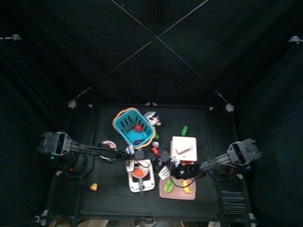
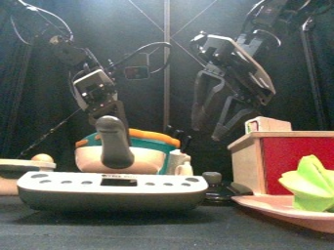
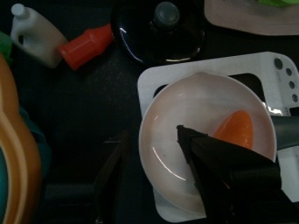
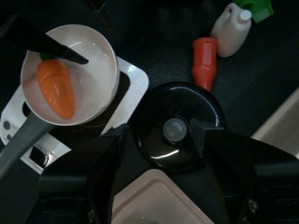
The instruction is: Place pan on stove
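Note:
The pan sits on the white stove, seen from the left wrist. It has a pale inside with an orange piece in it and a grey handle. From above the pan looks pale. My left gripper is open over the pan's rim. One finger reaches over the inside and the other stands outside the rim. My right gripper hangs open above a black round lid beside the stove. In the front view the stove lies nearest.
A blue basket stands behind the stove. A red and white box and a pink board carrying a green piece lie to the right. A red cylinder and a white bottle lie near the lid.

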Robot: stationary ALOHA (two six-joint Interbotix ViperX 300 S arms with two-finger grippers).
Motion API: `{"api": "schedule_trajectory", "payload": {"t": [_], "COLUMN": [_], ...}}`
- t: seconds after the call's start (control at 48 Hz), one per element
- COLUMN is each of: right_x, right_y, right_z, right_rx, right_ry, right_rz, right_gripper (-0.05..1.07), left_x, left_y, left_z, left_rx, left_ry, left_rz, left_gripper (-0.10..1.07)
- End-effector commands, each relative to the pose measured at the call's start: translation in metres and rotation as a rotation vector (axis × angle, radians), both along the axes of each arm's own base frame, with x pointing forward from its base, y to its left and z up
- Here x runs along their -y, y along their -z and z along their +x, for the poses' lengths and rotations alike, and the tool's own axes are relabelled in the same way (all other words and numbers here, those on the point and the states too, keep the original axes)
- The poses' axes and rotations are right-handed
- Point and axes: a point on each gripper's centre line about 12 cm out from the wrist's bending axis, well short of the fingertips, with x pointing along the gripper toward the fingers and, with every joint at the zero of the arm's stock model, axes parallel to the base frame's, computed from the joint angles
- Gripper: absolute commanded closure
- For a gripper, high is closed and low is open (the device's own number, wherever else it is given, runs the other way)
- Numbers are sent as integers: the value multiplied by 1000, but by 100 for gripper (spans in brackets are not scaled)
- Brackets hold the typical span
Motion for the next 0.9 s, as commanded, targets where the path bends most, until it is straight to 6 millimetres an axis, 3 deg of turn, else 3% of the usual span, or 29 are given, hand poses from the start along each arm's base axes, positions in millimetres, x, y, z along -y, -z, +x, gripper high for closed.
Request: {"api": "schedule_trajectory", "payload": {"t": [0.0,0.354,0.583,0.875], "right_x": [-1,-1,-2,-6], "right_y": [-13,-14,-20,-28], "right_z": [3,4,9,23], "right_rx": [37,38,58,107], "right_ry": [-1,-8,-16,-80], "right_rz": [10,6,5,-35], "right_gripper": [11,11,11,11], "left_x": [1,3,1,-1], "left_y": [-11,-42,-42,-60], "left_z": [3,-17,-41,-62], "left_rx": [44,228,256,338], "left_ry": [-8,-67,-89,-86], "left_rz": [-16,-116,-137,-139], "left_gripper": [12,12,13,13]}}
